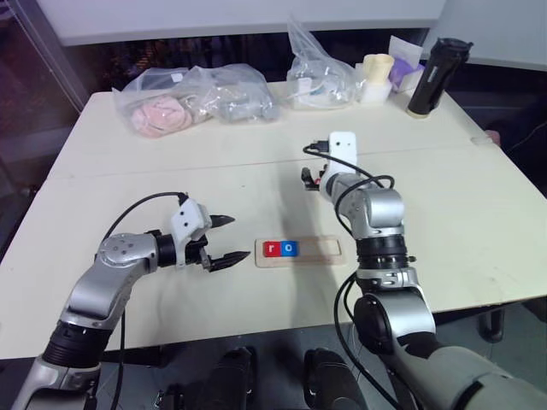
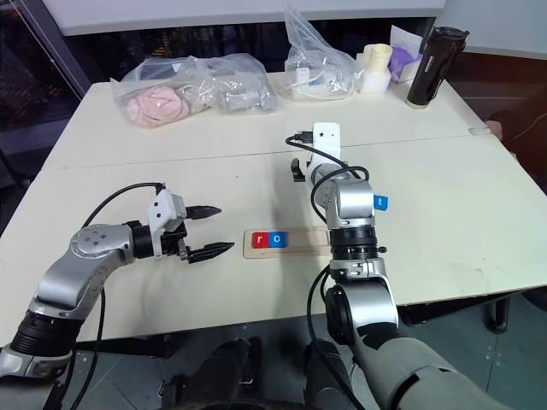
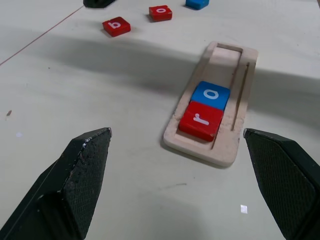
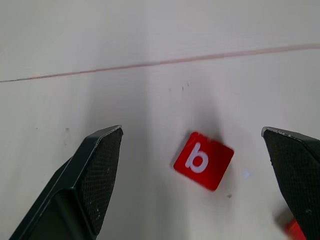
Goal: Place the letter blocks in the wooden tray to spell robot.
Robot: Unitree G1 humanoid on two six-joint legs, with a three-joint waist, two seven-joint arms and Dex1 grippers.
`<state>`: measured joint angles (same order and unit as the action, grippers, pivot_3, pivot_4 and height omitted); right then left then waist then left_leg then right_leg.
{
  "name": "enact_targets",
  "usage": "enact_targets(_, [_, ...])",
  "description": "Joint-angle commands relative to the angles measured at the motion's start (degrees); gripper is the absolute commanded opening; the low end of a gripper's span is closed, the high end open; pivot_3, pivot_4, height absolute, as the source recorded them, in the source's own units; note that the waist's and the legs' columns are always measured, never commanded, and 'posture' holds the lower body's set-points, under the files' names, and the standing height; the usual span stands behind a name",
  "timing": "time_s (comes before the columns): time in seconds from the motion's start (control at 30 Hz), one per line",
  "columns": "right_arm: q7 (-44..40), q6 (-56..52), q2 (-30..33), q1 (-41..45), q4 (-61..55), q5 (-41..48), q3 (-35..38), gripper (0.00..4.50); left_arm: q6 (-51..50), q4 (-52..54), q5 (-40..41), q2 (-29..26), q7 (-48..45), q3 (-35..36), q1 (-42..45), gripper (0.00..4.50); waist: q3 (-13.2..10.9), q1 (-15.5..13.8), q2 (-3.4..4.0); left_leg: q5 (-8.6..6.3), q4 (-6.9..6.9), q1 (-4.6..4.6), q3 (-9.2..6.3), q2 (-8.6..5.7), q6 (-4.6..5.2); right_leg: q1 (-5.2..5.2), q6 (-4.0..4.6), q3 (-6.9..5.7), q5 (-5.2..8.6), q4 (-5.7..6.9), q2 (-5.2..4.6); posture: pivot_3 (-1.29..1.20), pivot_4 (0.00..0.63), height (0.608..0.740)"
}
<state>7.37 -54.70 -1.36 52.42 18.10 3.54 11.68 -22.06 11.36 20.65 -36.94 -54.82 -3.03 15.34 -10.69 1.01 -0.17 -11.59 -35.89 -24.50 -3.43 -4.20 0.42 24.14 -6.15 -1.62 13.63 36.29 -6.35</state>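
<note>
While the right gripper [image 1: 309,178] hangs with fingers spread wide and empty over the table, the head view shows the wooden tray [image 1: 329,250] already holding r and o.

From the left wrist, the idle left gripper [image 3: 176,145] gapes near the tray.

From the right wrist, the b block [image 4: 203,160] lies skewed between the fingers; square up before closing.
</note>
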Motion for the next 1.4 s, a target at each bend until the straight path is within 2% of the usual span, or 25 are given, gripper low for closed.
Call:
enact_targets(0.03, [3.2, 1.7, -1.7, 2.8, 3.1, 0.7, 1.4, 4.5, 0.3, 1.7, 0.5, -0.2, 0.5, 1.2, -0.2, 4.45, 0.0, 0.1, 0.01, 0.0, 0.0, 0.0, 0.0, 0.0, 0.0, 0.02, 0.0, 0.01, 0.0, 0.01, 0.01, 0.0, 0.15, 0.725])
enact_targets(0.37, [8.7, 8.1, -4.1, 7.4, 17.8, 4.0, 6.5, 4.5, -0.1, 3.2, 0.7, -0.2, 1.6, 1.5, -1.2, 4.45, 0.0, 0.2, 0.02, 0.02, 0.0, 0.01, 0.02, 0.06, -0.03, 0.05, 0.04, 0.06, -0.03, 0.03, 0.1, 0.0, 0.15, 0.725])
enact_targets(0.6, [11.7, 9.7, -3.5, 8.0, 21.7, 5.9, 8.3, 4.5, -0.2, 3.6, 0.8, -0.5, 2.0, 1.7, -1.6, 4.45, 0.0, 0.2, 0.01, 0.05, -0.01, 0.06, 0.01, 0.11, -0.07, 0.01, 0.11, 0.08, -0.07, 0.03, 0.17, 0.0, 0.15, 0.725])
enact_targets(0.7, [12.3, 9.4, -3.5, 7.7, 21.4, 6.3, 8.1, 3.63, -0.2, 3.6, 0.8, -0.6, 2.1, 1.6, -1.6, 4.5, 0.0, 0.2, 0.02, 0.06, -0.03, 0.07, 0.01, 0.13, -0.07, -0.01, 0.12, 0.08, -0.07, 0.03, 0.19, 0.0, 0.15, 0.725])
enact_targets(0.83, [12.5, 8.0, -3.7, 6.5, 19.4, 6.4, 7.5, 1.53, 0.0, 3.1, 0.7, -0.6, 1.9, 1.2, -1.1, 4.5, 0.0, 0.5, 0.02, 0.06, -0.02, 0.07, 0.01, 0.15, -0.07, 0.0, 0.13, 0.1, -0.07, 0.03, 0.22, 0.0, 0.15, 0.725])
enact_targets(0.87, [12.4, 7.3, -3.8, 6.1, 18.7, 6.5, 7.2, 1.13, 0.0, 3.0, 0.7, -0.6, 1.9, 1.2, -1.0, 4.5, 0.0, 0.6, 0.02, 0.06, -0.01, 0.07, 0.01, 0.17, -0.07, 0.0, 0.13, 0.12, -0.07, 0.03, 0.24, 0.0, 0.15, 0.725])
enact_targets(0.9, [12.3, 6.9, -3.8, 5.8, 18.1, 6.6, 7.1, 1.14, 0.0, 3.0, 0.7, -0.6, 1.8, 1.2, -0.9, 4.5, 0.0, 0.8, 0.02, 0.06, 0.02, 0.07, 0.01, 0.19, -0.07, 0.01, 0.13, 0.12, -0.07, 0.03, 0.26, 0.0, 0.15, 0.725])
enact_targets(1.0, [10.6, 2.6, -2.1, 3.5, 10.1, 5.6, 3.9, 1.14, 0.1, 2.6, 0.7, -0.3, 1.4, 0.6, -0.5, 4.5, 0.0, 1.1, 0.02, 0.06, 0.08, 0.06, -0.01, 0.2, -0.07, 0.02, 0.14, 0.13, -0.07, 0.03, 0.28, 0.0, 0.15, 0.725])
enact_targets(1.13, [4.3, -9.1, 3.6, -2.0, -9.1, 6.8, -1.6, 1.14, 0.0, 2.6, 0.9, 0.1, 0.7, -0.1, -0.5, 4.5, 0.0, 0.9, 0.04, 0.06, 0.1, 0.0, -0.01, 0.15, -0.07, 0.05, 0.13, 0.15, -0.07, 0.0, 0.24, 0.0, 0.15, 0.725])
enact_targets(1.3, [-2.5, -31.8, 12.2, -11.2, -35.6, 12.0, -0.3, 1.14, 0.4, 2.2, 1.0, 0.5, -0.9, -1.1, -0.5, 4.5, 0.0, -0.1, 0.04, 0.06, 0.1, -0.08, 0.0, 0.17, -0.06, 0.17, 0.13, 0.14, -0.06, -0.01, 0.24, 0.0, 0.15, 0.725])
enact_targets(1.4, [-5.2, -37.6, 16.8, -18.7, -47.1, 14.9, 0.7, 1.14, 0.6, 1.8, 1.2, 0.8, -1.8, -1.2, -0.2, 4.5, 0.0, -0.2, 0.03, 0.06, 0.13, -0.07, -0.01, 0.23, -0.06, 0.17, 0.17, 0.13, -0.04, -0.01, 0.25, 0.0, 0.15, 0.725])
